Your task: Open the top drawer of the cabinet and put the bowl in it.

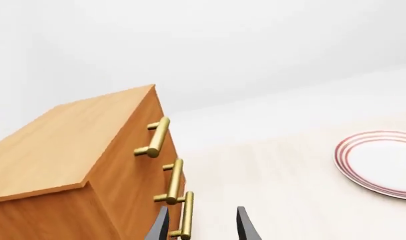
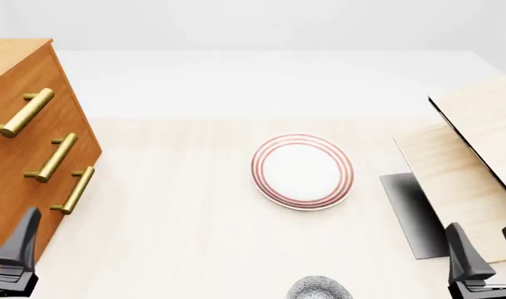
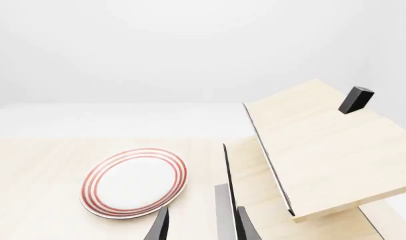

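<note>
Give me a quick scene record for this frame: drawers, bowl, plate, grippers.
cabinet: far left of table, three drawers
top drawer: closed
bowl: near edge of table, cut off by frame, not held
plate: centre of table, nothing on it
left gripper: open, empty, near the lowest handle
right gripper: open, empty
wood panels: right side

Red-ringed white plate [image 3: 135,182] on pale table [image 3: 36,170], light-wood panels [image 3: 322,145] beside, parted tool [image 3: 201,224] empty

Front view overhead, facing forward; all three views share plate [image 2: 302,170].
</note>
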You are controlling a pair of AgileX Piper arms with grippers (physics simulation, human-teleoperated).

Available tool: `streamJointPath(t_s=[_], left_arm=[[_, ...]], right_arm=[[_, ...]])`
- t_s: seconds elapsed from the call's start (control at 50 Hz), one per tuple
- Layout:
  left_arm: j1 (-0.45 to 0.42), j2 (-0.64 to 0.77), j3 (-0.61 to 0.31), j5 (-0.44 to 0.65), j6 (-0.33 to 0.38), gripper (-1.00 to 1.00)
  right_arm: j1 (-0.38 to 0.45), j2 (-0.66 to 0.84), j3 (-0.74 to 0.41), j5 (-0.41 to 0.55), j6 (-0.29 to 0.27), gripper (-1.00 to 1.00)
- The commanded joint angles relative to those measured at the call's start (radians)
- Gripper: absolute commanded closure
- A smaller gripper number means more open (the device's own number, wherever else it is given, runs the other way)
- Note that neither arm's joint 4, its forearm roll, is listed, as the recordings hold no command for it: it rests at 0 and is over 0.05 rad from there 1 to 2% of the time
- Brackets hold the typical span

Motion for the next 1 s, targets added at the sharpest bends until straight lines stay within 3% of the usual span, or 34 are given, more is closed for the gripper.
streamJointPath(t_s=[0.02,0.22,0.32,0.38,0.42,0.46,0.52,0.72,0.8,0.88,0.92,1.0], left_arm=[[-0.064,0.113,-0.101,0.006,0.151,-1.00],[-0.103,0.250,-0.116,-0.068,0.290,-1.00],[-0.119,0.356,-0.115,-0.144,0.438,-1.00],[-0.109,0.418,-0.042,-0.253,0.612,-1.00],[-0.127,0.438,-0.060,-0.256,0.610,-1.00],[-0.119,0.446,-0.036,-0.290,0.682,-1.00],[-0.141,0.456,-0.065,-0.279,0.679,-1.00],[-0.134,0.501,-0.033,-0.377,0.798,-1.00],[-0.139,0.529,-0.049,-0.392,0.804,-1.00],[-0.123,0.555,-0.023,-0.456,0.874,-1.00],[-0.123,0.567,-0.051,-0.437,0.866,-1.00],[-0.098,0.556,-0.074,-0.434,0.915,-1.00]], right_arm=[[0.000,-0.001,0.001,0.000,0.000,-1.00],[0.000,-0.001,0.001,0.000,0.000,-1.00],[0.000,-0.001,0.001,0.000,0.000,-1.00],[0.000,-0.001,0.001,0.000,-0.001,-1.00],[0.000,-0.001,0.001,0.000,-0.001,-1.00],[0.000,-0.001,0.001,0.000,-0.001,-1.00],[0.000,-0.001,0.001,0.000,-0.001,-1.00],[0.000,-0.001,0.001,0.000,0.000,-1.00],[0.000,-0.001,0.001,0.000,0.000,-1.00],[0.000,-0.001,0.001,0.000,-0.001,-1.00],[0.000,-0.001,0.001,0.000,0.000,-1.00],[0.000,-0.001,0.001,0.000,-0.001,-1.00]])
